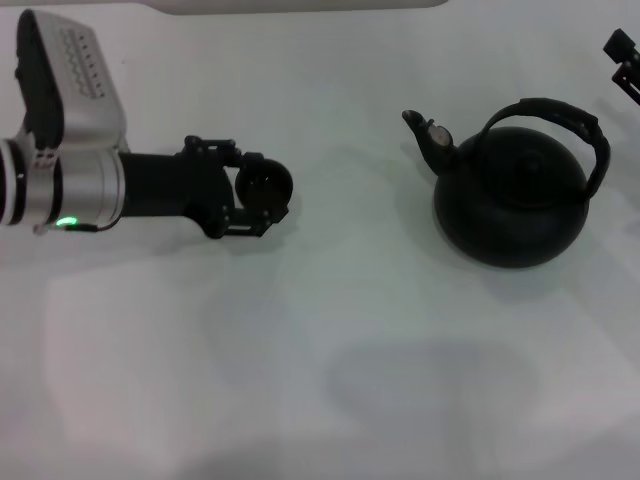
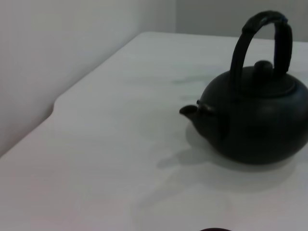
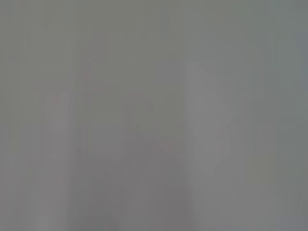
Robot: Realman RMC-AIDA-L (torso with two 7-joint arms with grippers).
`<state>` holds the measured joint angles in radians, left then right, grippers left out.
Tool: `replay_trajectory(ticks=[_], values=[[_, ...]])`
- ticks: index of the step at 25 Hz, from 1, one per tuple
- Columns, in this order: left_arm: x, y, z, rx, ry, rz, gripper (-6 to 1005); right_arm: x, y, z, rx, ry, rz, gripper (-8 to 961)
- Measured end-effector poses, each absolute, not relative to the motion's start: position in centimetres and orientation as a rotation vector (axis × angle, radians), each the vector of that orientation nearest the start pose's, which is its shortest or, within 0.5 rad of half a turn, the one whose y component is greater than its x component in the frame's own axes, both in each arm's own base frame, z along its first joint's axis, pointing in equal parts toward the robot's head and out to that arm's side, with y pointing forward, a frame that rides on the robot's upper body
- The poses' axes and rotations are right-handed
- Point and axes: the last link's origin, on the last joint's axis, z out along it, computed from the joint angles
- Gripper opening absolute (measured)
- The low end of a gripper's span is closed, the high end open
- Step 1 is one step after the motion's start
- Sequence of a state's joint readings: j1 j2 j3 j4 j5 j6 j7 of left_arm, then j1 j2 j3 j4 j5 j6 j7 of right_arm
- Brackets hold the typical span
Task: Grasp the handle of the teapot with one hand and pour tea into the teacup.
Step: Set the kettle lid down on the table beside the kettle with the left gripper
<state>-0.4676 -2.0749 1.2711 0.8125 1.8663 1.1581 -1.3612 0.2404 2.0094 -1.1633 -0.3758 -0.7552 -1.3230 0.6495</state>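
1. The big round matte black teapot [image 1: 512,205] sits upright on the right side of the white table [image 1: 330,380], roughly mid-depth. Its short curved spout [image 1: 418,125] has a small grey cap and points left and a bit toward the far side, so toward the cup's side of the scene.
2. The thick black arched handle with the ribbed wrap [image 1: 570,120] stands up over the pot's domed lid [image 2: 263,67]. Nothing is touching it. From the left wrist view you get the pot side-on [image 2: 255,120], with the handle [image 2: 262,38] arching above the lid knob and the spout [image 2: 190,110] sticking out toward the camera's side.
3. The tiny round, nearly black handleless teacup [image 1: 264,182] is way over on the left, well apart from the teapot, with bare table between them. It's sitting right at the tip of the left gripper [image 1: 255,195].
4. That black left gripper comes in from the left edge on its silver arm [image 1: 60,180], which has a little green light on. Its fingers look clenched around the teacup, one on the far side and one on the near side, so I'd call it grasping the cup.
5. Only a sliver of the right gripper [image 1: 622,55] pokes in at the far right edge, beyond the teapot and apart from the handle. Can't tell if its fingers are released or clenched. Its own wrist view is just flat grey.
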Motion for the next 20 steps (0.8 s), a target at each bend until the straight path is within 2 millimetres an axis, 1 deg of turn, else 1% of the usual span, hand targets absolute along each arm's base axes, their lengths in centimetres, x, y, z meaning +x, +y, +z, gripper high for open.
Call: replay_trajectory(ticks=[5, 6, 8, 9, 12, 15, 20], values=[[-23.3, 35.6, -5.2, -2.794, -0.232, -0.241, 713, 33.0, 29.2, 3.7, -1.908, 0.401, 0.931, 749], [-23.1, 35.9, -5.3, -2.791, -0.227, -0.233, 713, 32.7, 28.7, 3.7, -1.913, 0.386, 0.963, 749], [-23.0, 36.3, -5.6, -2.786, -0.221, -0.221, 713, 32.6, 28.5, 3.6, -1.917, 0.382, 0.977, 749], [-22.8, 36.8, -5.9, -2.779, -0.217, -0.207, 713, 32.5, 28.3, 3.5, -1.92, 0.378, 0.987, 749], [-22.4, 37.4, -6.6, -2.782, -0.209, -0.181, 713, 32.4, 27.7, 3.4, -1.924, 0.375, 1.016, 748], [-21.5, 38.2, -7.5, -2.785, -0.173, -0.139, 713, 32.3, 26.8, 3.4, -1.919, 0.365, 1.056, 748], [-20.5, 38.6, -8.1, -2.792, -0.13, -0.116, 713, 32.2, 26.2, 3.7, -1.909, 0.347, 1.086, 749]])
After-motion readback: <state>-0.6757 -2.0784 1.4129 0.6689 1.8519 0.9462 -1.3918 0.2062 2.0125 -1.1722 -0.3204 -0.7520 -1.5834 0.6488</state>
